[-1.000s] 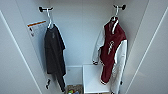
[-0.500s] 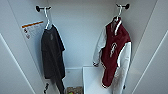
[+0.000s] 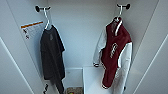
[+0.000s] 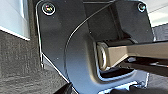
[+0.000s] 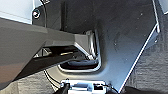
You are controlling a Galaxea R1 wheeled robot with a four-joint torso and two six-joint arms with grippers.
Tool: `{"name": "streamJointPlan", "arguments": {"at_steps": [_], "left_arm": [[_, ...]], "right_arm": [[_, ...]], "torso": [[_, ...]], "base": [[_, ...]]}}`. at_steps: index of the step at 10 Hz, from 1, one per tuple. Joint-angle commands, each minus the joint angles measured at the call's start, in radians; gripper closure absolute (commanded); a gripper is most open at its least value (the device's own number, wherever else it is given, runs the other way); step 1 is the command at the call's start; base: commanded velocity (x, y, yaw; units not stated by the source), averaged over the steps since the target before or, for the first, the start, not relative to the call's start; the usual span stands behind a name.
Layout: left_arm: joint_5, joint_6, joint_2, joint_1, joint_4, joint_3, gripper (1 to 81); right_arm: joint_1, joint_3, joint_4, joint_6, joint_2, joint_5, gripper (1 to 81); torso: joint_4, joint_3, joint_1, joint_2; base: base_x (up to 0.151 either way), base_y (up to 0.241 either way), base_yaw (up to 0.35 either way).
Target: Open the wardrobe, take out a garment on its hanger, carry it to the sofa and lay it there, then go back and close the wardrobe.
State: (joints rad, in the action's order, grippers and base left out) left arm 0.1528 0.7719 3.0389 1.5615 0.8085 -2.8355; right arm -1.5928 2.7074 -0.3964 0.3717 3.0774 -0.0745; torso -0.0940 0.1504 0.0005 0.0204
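Head view: wardrobe open, jacket on its hanger at the right peg, grey T-shirt at the left. Wrist views: dark carpet under robot parts. Jacket's right-hand sleeve end cut off below. Right hand open, left hand's state impossible to tell.

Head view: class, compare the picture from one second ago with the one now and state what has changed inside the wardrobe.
Nothing in the wardrobe visibly moved. The red jacket hangs on its white hanger at the right and the grey T-shirt at the left, as before. Any slight shift is the camera's own.
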Motion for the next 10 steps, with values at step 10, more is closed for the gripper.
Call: {"name": "streamJointPlan", "arguments": {"at_steps": [10], "left_arm": [[-0.131, -0.145, 0.005, -0.024, -0.194, -0.002, 1.0]], "right_arm": [[0.027, -0.003, -0.002, -0.008, 0.005, 0.053, 1.0]], "torso": [[0.0, 0.0, 0.0, 0.0]], "base": [[0.0, 0.0, 0.0]]}}
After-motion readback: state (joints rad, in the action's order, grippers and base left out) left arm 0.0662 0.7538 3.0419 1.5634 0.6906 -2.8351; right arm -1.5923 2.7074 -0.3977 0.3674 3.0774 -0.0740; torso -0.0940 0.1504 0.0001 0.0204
